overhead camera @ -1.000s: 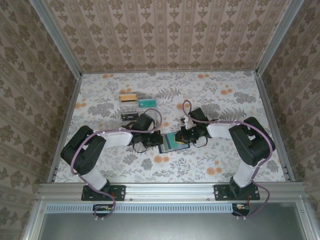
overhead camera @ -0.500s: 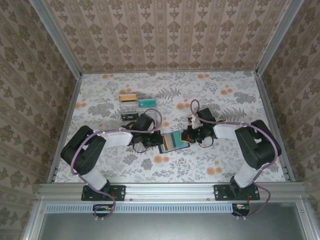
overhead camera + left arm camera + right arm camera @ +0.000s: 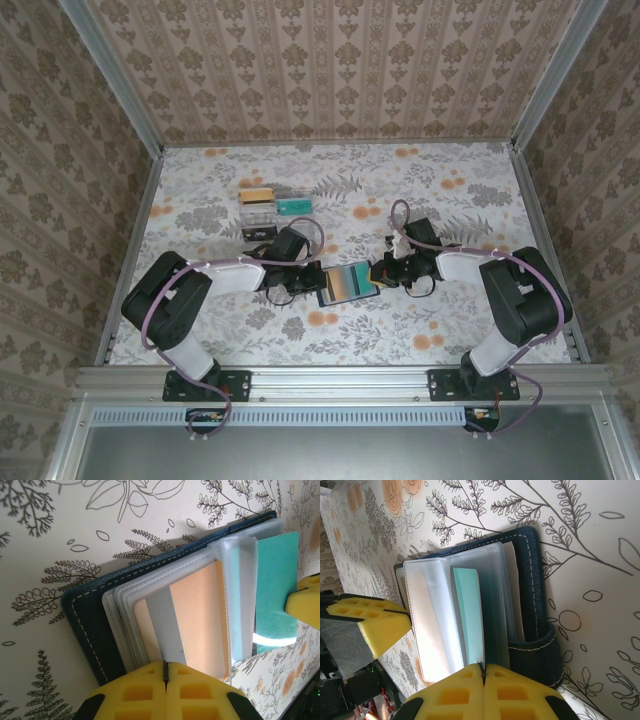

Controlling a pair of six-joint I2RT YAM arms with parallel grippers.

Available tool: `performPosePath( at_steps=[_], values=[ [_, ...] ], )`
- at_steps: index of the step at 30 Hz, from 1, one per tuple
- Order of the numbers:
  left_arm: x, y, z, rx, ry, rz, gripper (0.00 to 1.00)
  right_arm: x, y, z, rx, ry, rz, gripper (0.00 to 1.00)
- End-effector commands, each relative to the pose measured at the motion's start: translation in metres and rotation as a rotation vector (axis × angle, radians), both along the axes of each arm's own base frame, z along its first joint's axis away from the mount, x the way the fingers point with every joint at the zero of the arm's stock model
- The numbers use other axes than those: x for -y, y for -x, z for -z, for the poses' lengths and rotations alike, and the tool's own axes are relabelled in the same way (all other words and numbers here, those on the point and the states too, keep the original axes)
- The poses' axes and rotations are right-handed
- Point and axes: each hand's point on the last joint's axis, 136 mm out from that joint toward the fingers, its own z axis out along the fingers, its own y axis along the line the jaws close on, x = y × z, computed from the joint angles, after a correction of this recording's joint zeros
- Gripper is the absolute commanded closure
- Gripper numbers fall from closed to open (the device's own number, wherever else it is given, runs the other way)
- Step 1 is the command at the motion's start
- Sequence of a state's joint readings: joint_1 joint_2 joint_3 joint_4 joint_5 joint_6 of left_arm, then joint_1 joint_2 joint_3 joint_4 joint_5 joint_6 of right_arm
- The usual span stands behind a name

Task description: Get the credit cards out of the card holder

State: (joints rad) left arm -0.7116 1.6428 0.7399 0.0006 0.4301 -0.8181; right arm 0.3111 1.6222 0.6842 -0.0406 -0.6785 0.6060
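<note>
- The open card holder [image 3: 347, 285] lay mid-table [image 3: 450, 200], between both arms.
- The left tool [image 3: 165, 677] pinched its near edge, closed tight.
- The right tool [image 3: 482, 676] clamped the teal card [image 3: 469, 615], which stuck partly out of its pocket.

The right claw [image 3: 482, 674] has its yellow pads pressed together on the edge of a teal card [image 3: 469, 615]. The card sticks partway out of a clear pocket [image 3: 492, 580] in the open navy holder [image 3: 532, 580]. The left claw [image 3: 375, 622] pinches the holder's opposite edge. The holder lies on the floral surface [image 3: 590, 545].
</note>
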Motion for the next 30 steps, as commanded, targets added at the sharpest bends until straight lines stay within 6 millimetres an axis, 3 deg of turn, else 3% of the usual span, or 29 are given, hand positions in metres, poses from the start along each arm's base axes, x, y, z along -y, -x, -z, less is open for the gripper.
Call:
performPosePath(
  at_steps=[1, 11, 13, 18, 20, 24, 30],
  values=[
    [-0.023, 0.018, 0.025, -0.074, -0.102, -0.008, 1.00, 0.006, 0.006, 0.003, -0.025, 0.013, 0.014, 0.95],
    [-0.021, 0.016, 0.022, -0.069, -0.097, -0.005, 1.00, 0.020, 0.002, -0.021, 0.040, -0.018, 0.065, 0.96],
    [-0.021, 0.015, 0.021, -0.065, -0.094, -0.005, 1.00, 0.018, 0.002, -0.029, 0.056, -0.036, 0.060, 1.00],
    [-0.018, 0.005, -0.001, -0.030, -0.053, -0.027, 1.00, 0.015, -0.004, -0.056, 0.107, -0.064, 0.060, 1.00],
    [-0.019, -0.003, -0.017, -0.004, -0.021, -0.054, 0.89, 0.014, -0.007, -0.065, 0.117, -0.072, 0.054, 1.00],
    [-0.026, -0.021, -0.056, 0.061, 0.054, -0.137, 0.47, 0.007, -0.016, -0.098, 0.173, -0.107, 0.042, 1.00],
    [-0.033, -0.052, -0.126, 0.185, 0.261, -0.259, 0.38, -0.018, -0.037, -0.143, 0.257, -0.173, 0.023, 1.00]
  ],
)
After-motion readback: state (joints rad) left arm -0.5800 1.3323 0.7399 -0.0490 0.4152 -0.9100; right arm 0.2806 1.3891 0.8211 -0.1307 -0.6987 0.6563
